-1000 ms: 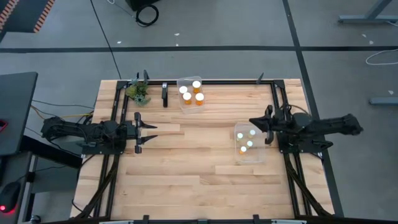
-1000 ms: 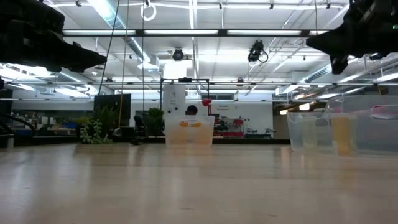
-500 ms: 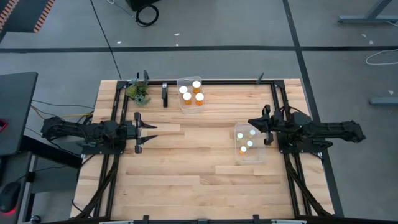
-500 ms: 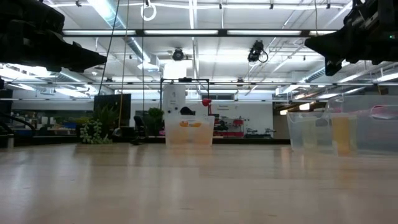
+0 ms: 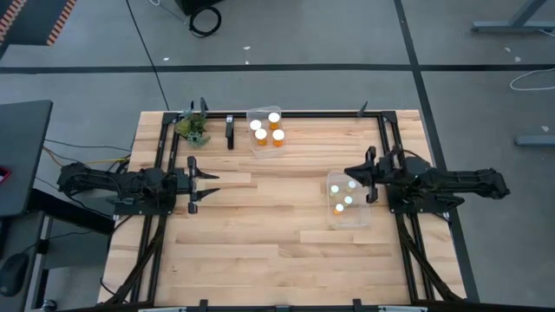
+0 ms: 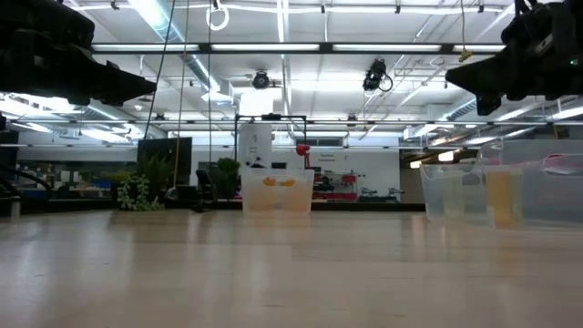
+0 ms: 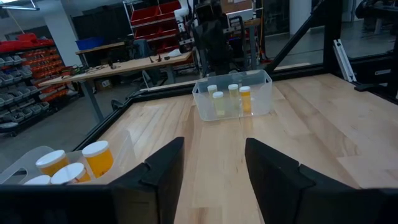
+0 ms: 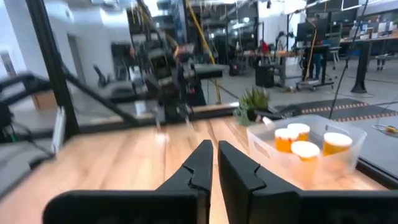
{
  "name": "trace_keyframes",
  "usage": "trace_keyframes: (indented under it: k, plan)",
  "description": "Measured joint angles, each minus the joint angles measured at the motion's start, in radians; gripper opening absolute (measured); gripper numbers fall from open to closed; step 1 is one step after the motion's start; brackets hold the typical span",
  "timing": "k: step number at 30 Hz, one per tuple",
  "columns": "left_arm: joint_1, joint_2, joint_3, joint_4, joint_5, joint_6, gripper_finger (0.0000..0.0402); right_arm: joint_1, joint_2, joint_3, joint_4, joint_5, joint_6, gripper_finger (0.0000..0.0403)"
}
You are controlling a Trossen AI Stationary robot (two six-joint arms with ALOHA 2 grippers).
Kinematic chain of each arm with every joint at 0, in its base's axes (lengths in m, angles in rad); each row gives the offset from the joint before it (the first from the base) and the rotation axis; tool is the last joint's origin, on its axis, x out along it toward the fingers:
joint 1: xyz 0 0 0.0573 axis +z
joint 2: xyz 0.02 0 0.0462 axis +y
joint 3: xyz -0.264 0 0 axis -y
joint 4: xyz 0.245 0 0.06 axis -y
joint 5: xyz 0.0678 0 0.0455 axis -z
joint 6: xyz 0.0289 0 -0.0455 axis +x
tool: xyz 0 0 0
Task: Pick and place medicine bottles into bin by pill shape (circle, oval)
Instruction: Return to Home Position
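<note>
The right gripper (image 8: 213, 147), nearly closed and empty, has been levelled near the table's (image 5: 260, 247) right edge. The left gripper (image 7: 213, 144) is held about half open, empty.

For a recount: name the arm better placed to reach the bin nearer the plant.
Left, likely: the open left pincer is nearer that bin; the right pincer hovers shut by the other bin.

Clearance: centre of the light wooden slatted table (image 5: 260, 221) is open.
Obstacles: clear plastic bin (image 5: 257, 147) holding white-capped amber bottles (image 5: 274, 117) at far edge; second clear plastic bin (image 5: 357, 218) right of centre; small green plant (image 5: 192, 128) at far left.
</note>
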Motion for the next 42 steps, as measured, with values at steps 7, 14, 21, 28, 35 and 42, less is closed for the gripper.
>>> trace_keyframes:
  k: [7, 14, 21, 28, 35, 42]
  plan:
    - [0.0, 0.0, 0.0, 0.0, 0.0, 0.0, 0.0178, 0.0, 0.0, 0.0, -0.071, 0.0, -0.034, 0.0035]
    - [0.0, 0.0, 0.0, 0.0, 0.0, 0.0, 0.018, 0.0, 0.0, 0.0, -0.071, 0.0, -0.035, 0.0036]
    - [0.0, 0.0, 0.0, 0.0, 0.0, 0.0, 0.0179, 0.0, 0.0, 0.0, -0.071, 0.0, -0.035, 0.0037]
    - [0.0, 0.0, 0.0, 0.0, 0.0, 0.0, 0.0179, 0.0, 0.0, 0.0, -0.071, 0.0, -0.035, 0.0037]
    - [0.0, 0.0, 0.0, 0.0, 0.0, 0.0, 0.0179, 0.0, 0.0, 0.0, -0.071, 0.0, -0.035, 0.0037]
    - [0.0, 0.0, 0.0, 0.0, 0.0, 0.0, 0.0179, 0.0, 0.0, 0.0, -0.071, 0.0, -0.035, 0.0037]
